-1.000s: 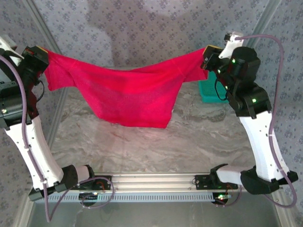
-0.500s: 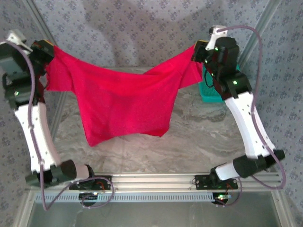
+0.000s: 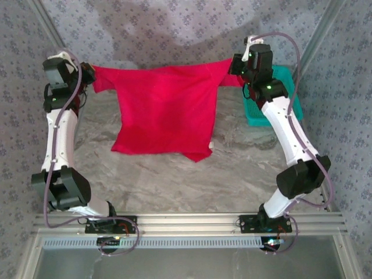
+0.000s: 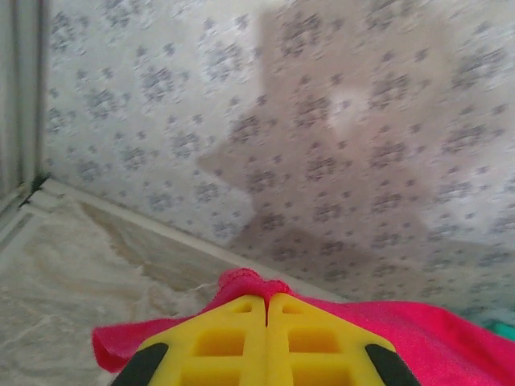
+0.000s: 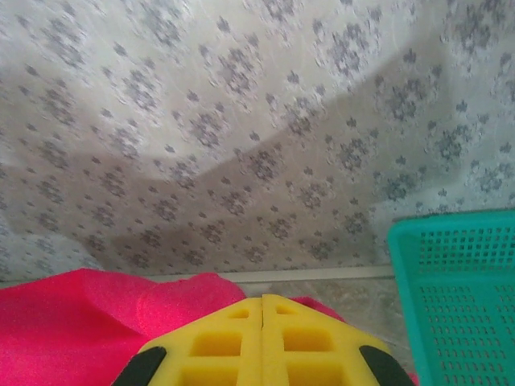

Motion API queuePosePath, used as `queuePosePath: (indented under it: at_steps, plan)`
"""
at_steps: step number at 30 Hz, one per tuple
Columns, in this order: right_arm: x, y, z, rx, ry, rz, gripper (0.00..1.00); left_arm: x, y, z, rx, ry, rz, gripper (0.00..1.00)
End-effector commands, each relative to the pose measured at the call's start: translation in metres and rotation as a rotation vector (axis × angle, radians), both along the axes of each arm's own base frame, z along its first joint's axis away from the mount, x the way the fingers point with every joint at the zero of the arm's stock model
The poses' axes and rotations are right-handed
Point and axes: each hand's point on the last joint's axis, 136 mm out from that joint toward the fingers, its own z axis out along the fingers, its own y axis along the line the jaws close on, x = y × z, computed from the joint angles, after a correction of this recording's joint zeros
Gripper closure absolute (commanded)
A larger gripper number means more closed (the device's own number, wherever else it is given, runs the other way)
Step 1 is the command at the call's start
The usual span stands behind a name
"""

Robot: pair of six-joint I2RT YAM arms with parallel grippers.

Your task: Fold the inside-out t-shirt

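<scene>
The inside-out t-shirt (image 3: 165, 110) is plain bright red and hangs stretched between my two grippers at the far side of the table. Its lower hem lies on the marble top. My left gripper (image 3: 90, 72) is shut on the shirt's left shoulder or sleeve end. In the left wrist view, a red fold (image 4: 241, 280) is pinched at the tips of the yellow fingers (image 4: 266, 296). My right gripper (image 3: 237, 63) is shut on the other shoulder end. Red cloth (image 5: 72, 322) bulges to the left of and beneath its closed yellow fingers (image 5: 263, 299).
A teal mesh basket (image 3: 286, 87) stands at the far right, just behind the right arm, and its corner (image 5: 459, 297) is close to the right gripper. The patterned back wall (image 3: 174, 29) is right behind the shirt. Bare marble table (image 3: 174, 186) lies in front.
Both arms have swung towards the back wall and come lower. The shirt, which sagged in mid-air, is now pulled straighter, and its lower part has come down onto the table.
</scene>
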Motion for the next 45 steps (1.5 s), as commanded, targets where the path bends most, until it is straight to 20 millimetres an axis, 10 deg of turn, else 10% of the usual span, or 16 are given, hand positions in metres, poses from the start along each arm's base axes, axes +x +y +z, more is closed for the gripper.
queuePosePath:
  at_steps: [1,3,9,20,27,45]
  plan:
    - [0.035,0.002,-0.074,0.027,0.149,-0.001,0.85,0.025,0.014,-0.065,0.064,0.154,0.045,0.74]
    - [0.047,0.006,-0.128,0.029,0.316,0.011,0.51,0.032,0.016,-0.111,0.046,0.327,0.059,0.31]
    - [0.019,0.022,-0.209,0.024,0.58,0.035,0.22,-0.001,0.029,-0.184,0.053,0.643,0.203,0.19]
    - [-0.111,0.1,-0.297,-0.022,0.82,0.248,0.36,-0.105,-0.08,-0.259,-0.114,0.725,-0.081,0.29]
    - [-0.189,0.104,-0.325,-0.168,0.903,0.31,0.42,-0.172,-0.054,-0.288,-0.036,0.857,0.089,0.35]
    - [-0.183,0.12,-0.369,-0.221,0.973,0.293,0.39,-0.125,-0.04,-0.307,-0.093,0.814,0.132,0.35]
